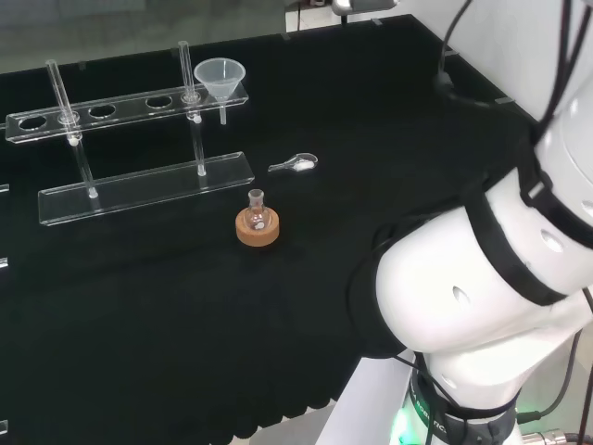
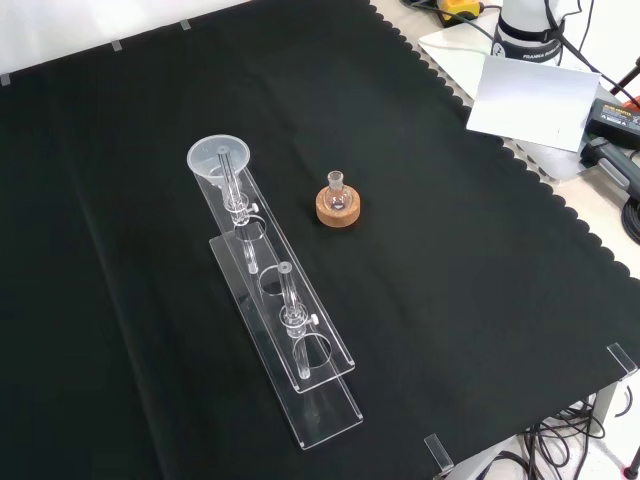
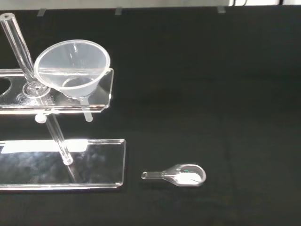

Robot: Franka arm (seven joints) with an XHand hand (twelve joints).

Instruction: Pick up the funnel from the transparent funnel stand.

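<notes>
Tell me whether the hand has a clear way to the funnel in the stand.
Probably yes. The funnel sits in the end hole of the stand, its bowl open above. The nearest upright rod stands close beside it; the scoop and flask lie apart.

Even, fairly bright overhead light falls on the matte black cloth (image 2: 120, 300), which soaks it up and shows almost no shadows. In the wrist view, white glare streaks the flat clear plastic base plate (image 3: 61, 162) and upper shelf of the transparent funnel stand, and a small highlight sits in the little clear scoop (image 3: 181, 175). The translucent conical plastic funnel (image 3: 70, 66) stays sharp. In the head view, the big glossy white arm link (image 1: 473, 278) is softly blurred, with gentle shading underneath
</notes>
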